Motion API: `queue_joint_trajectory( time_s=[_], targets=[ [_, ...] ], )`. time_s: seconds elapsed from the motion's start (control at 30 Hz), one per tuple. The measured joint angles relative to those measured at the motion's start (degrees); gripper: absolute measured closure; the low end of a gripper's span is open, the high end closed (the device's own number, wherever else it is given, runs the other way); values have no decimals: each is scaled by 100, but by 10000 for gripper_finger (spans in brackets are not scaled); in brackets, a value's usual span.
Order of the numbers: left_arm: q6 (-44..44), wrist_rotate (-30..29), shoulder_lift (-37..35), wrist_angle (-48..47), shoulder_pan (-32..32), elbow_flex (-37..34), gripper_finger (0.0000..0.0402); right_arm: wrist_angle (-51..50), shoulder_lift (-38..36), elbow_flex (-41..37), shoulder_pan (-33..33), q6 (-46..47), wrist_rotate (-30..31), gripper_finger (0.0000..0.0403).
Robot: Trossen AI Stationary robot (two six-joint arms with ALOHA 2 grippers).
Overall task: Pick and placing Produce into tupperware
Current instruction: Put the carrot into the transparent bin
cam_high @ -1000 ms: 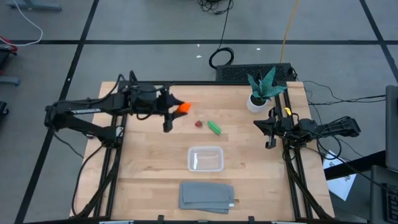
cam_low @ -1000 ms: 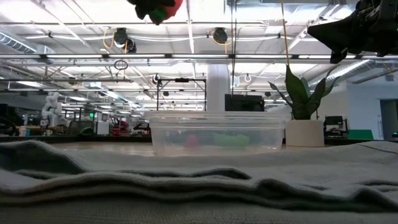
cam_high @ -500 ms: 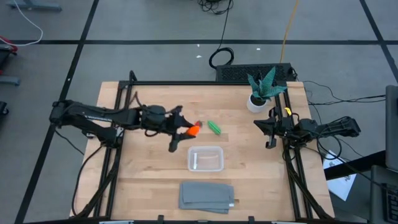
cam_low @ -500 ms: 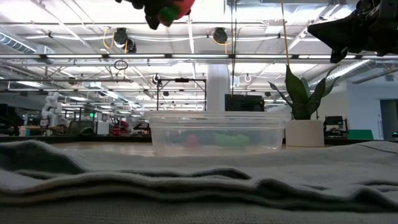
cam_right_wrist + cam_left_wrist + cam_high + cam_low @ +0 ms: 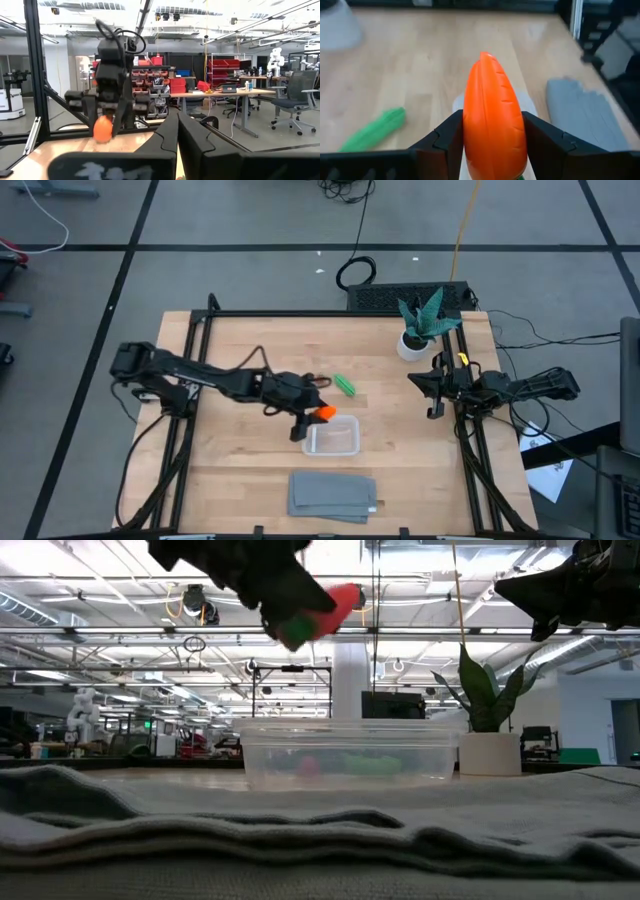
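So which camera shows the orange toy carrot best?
The left wrist view: the ridged orange plastic carrot fills the picture, clamped between the left gripper's dark fingers. The high view shows a small orange spot by the clear plastic container. The low view shows it blurred overhead; the right wrist view, far off.

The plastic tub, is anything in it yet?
It looks empty: the tupperware shows only its clear floor from above. The left hand holds the carrot over its edge, not yet dropped.
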Motion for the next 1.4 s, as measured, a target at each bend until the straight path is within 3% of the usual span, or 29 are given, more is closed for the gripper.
queue_joint_trajectory(
  time_s=[0.27, 0.53, 1.4],
  targets=[
    [297, 19, 831, -1457, -75, 995, 229, 0, 7, -2, 1, -13, 0, 403],
    [612, 373, 1518, -2160, -272, 1759, 229, -2, 9, 0, 1, -7, 0, 403],
    [631, 156, 2207, -1996, -372, 1882, 229, 19, 15, 0, 0, 10, 1, 403]
  ],
)
